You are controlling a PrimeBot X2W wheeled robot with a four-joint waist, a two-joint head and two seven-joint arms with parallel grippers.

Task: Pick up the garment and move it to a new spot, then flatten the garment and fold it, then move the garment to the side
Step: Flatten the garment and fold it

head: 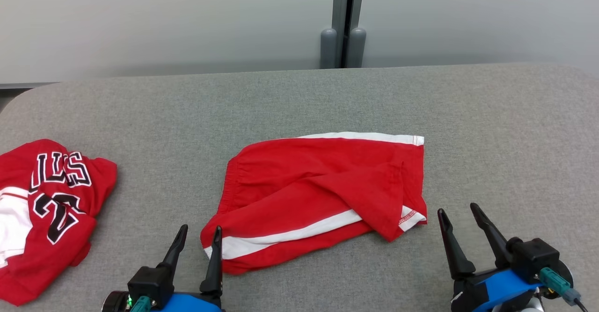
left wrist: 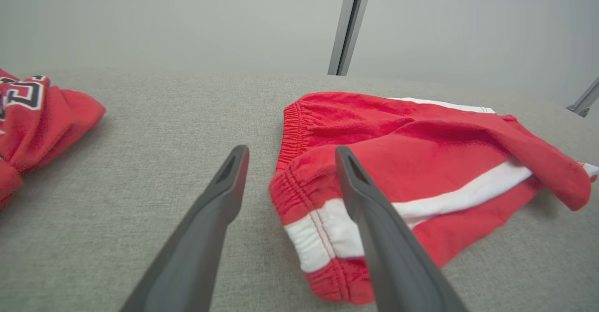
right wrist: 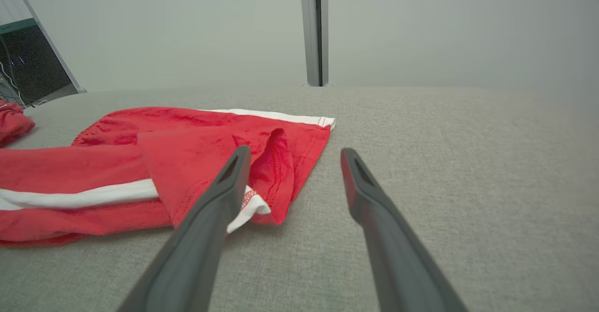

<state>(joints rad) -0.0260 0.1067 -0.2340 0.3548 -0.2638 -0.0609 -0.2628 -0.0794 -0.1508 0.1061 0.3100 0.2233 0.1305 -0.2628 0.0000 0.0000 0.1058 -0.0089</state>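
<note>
Red shorts (head: 318, 185) folded on counter (head: 468, 115), at 1 o'clock from left fingers (head: 215, 260), 10 o'clock from right fingers (head: 450, 242); both pairs released and empty, waistband corner just beside left pair

Lab-type rm: grey felt table (head: 299, 97), frosted partition (head: 187, 22).

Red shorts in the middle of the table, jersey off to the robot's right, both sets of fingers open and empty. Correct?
One error: the jersey lies to the robot's left, not its right, as the head view shows. The rest holds: red shorts in the middle of the table, left gripper and right gripper fingers open and empty.
</note>
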